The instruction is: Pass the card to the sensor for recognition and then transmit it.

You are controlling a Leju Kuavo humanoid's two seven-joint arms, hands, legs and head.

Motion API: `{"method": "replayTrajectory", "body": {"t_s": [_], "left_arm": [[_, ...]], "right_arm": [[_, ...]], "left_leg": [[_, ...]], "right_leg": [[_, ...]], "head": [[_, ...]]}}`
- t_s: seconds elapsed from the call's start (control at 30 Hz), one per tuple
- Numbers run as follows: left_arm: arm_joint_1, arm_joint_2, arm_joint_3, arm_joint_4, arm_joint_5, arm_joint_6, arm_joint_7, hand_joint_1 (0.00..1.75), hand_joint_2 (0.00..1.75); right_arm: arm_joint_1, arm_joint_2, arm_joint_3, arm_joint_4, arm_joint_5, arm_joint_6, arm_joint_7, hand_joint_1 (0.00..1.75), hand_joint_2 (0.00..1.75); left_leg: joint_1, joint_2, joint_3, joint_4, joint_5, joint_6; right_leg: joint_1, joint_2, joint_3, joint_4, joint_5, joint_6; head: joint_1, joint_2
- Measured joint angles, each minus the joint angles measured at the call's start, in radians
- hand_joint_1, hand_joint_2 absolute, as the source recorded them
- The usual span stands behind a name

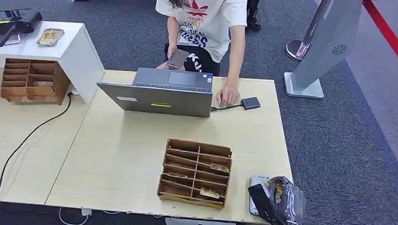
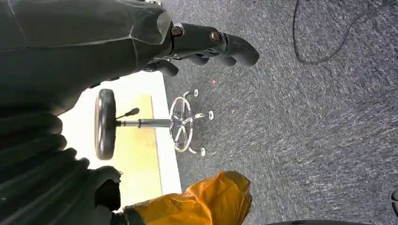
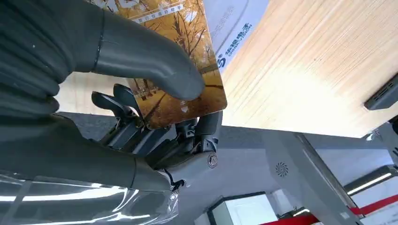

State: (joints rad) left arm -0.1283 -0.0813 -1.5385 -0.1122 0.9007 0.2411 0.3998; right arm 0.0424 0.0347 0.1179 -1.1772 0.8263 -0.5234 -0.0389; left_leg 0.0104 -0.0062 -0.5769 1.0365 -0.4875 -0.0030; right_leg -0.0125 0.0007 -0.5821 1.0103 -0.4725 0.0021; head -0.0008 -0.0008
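Note:
My right hand [image 1: 279, 205] hangs over the table's front right corner and pinches a card [image 1: 277, 189] printed with yellow autumn trees. In the right wrist view the card [image 3: 192, 89] sits between the thick thumb [image 3: 150, 54] and the darker fingers [image 3: 187, 140] of the right hand [image 3: 126, 159]. A white card sensor [image 1: 256, 180] lies on the table just under the hand, and its blue-lettered face [image 3: 230, 23] lies behind the card. Beside my body, my left hand [image 2: 206, 42] hangs over grey carpet with nothing in it.
A wooden card rack [image 1: 196, 172] with a few cards stands left of the sensor. A person sits behind an open laptop [image 1: 159, 92], one hand [image 1: 227, 97] by a small black box [image 1: 250, 102]. A second rack [image 1: 29, 81] stands far left, a grey kiosk [image 1: 324, 42] right.

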Motion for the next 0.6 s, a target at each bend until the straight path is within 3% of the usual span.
{"method": "replayTrajectory", "body": {"t_s": [0.6], "left_arm": [[0.0,0.0,0.0,0.0,0.01,0.001,0.0,0.0,1.75]], "right_arm": [[0.0,0.004,0.0,0.0,0.0,0.001,0.003,1.75,1.75]], "left_leg": [[0.0,0.0,0.0,0.0,0.0,0.0]], "right_leg": [[0.0,0.0,0.0,0.0,0.0,0.0]], "head": [[0.0,0.0]]}}
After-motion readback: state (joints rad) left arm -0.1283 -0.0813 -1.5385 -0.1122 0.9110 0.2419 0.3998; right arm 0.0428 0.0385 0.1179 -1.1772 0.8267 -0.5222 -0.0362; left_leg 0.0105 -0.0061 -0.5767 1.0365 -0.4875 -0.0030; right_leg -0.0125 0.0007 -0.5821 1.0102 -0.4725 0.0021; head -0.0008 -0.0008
